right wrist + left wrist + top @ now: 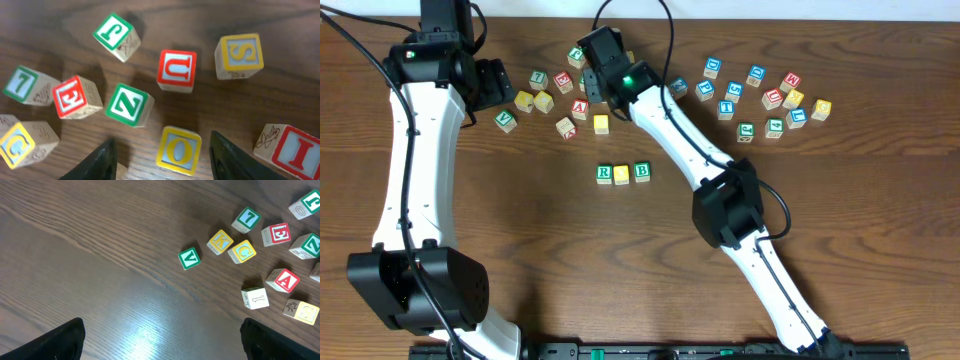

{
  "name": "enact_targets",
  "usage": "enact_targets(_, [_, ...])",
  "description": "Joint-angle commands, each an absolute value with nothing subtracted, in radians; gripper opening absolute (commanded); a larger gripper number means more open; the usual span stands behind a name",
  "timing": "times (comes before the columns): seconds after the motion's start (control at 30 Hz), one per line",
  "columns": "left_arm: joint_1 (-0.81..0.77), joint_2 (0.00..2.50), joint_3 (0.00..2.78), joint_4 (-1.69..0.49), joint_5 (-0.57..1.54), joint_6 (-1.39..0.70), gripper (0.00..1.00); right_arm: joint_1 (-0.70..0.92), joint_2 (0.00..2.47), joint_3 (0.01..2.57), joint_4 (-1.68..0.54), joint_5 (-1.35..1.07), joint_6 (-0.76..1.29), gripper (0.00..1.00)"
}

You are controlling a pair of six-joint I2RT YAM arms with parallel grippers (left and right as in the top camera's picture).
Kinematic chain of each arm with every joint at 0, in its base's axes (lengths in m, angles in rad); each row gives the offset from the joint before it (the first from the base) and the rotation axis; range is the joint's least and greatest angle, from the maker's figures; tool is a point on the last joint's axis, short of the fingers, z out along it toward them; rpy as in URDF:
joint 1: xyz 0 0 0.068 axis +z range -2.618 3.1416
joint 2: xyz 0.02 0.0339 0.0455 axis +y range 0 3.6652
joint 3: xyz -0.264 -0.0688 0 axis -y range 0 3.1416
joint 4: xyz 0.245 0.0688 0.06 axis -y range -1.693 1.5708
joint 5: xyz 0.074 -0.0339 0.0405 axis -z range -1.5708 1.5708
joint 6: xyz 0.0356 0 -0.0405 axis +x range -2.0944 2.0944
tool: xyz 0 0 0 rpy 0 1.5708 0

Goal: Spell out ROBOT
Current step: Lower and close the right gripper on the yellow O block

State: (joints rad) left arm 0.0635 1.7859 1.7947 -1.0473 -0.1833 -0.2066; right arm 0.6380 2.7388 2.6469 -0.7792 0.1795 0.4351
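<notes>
Three blocks (622,173) in a row, right fingers (100,162) wide astride O block (179,150), left fingers (60,340) wide

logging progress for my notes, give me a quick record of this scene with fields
row so far: R block, yellow block (letter unreadable), B block, side by side
row count: three of five letters
right claw: open, fingers either side of the O block, not gripping
left claw: open, empty, above bare table
nearest to left claw: V block
</notes>
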Motion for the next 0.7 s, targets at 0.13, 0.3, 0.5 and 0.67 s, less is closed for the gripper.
enact_targets(0.13, [0.064, 1.799, 1.788, -1.052, -0.196, -0.204, 0.98, 0.653, 2.783, 2.648, -0.775, 0.287, 0.515, 0.54])
enact_targets(0.3, [0.064, 1.799, 1.788, -1.051, -0.196, -0.204, 0.98, 0.646, 2.800, 2.648, -0.771, 0.286, 0.546, 0.53])
enact_targets(0.5, [0.064, 1.799, 1.788, -1.051, -0.196, -0.204, 0.98, 0.646, 2.800, 2.634, -0.748, 0.286, 0.562, 0.51])
enact_targets(0.67, [0.064, 1.799, 1.788, -1.051, -0.196, -0.204, 0.98, 0.640, 2.800, 2.595, -0.728, 0.285, 0.587, 0.49])
